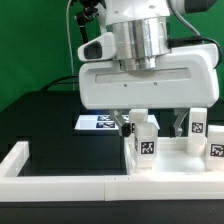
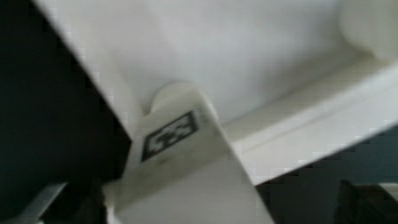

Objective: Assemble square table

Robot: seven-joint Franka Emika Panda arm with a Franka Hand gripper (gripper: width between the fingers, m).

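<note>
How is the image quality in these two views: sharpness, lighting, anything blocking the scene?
Exterior view: evenly lit and reasonably sharp, tags on the legs readable, but the gripper and its wide white body fill the middle and hide a far strip of the table top. Wrist view: very close and soft, the leg blurred, its tag only roughly legible, dark corners with no detail.
</note>
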